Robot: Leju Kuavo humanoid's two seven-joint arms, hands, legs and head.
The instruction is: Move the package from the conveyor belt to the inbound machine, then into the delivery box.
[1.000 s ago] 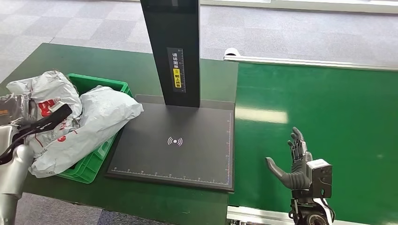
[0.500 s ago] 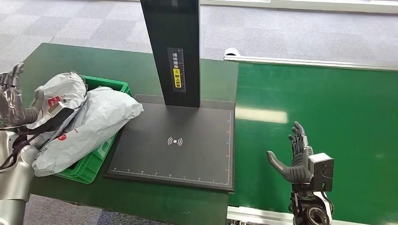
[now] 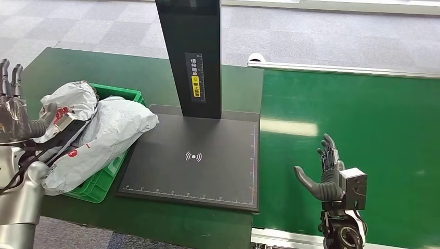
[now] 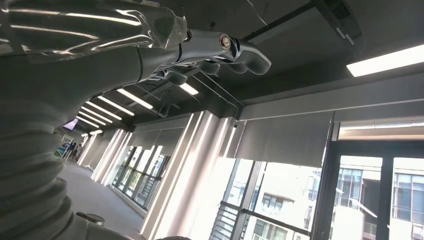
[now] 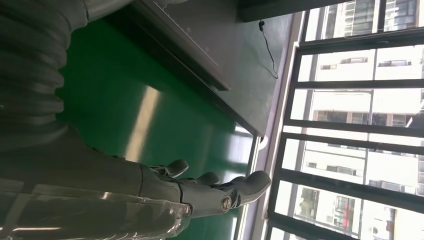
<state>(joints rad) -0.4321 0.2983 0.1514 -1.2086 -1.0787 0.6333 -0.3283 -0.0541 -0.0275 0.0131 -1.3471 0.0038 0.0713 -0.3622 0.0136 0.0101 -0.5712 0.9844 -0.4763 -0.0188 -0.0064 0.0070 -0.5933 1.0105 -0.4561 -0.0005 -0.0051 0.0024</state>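
Packages [image 3: 98, 135], grey-white mailer bags, lie heaped in the green delivery box [image 3: 111, 171] just left of the inbound machine [image 3: 194, 155], spilling over its rim, so that leg looks done. Left hand [image 3: 13, 116] stands raised beside the heap, fingers apart, grasping nothing. Right hand [image 3: 324, 179] hovers empty and spread above the bare conveyor belt [image 3: 363, 119], likely placed to meet a next parcel

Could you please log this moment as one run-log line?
left hand: open, raised beside green box | right hand: open over conveyor belt | packages: in box
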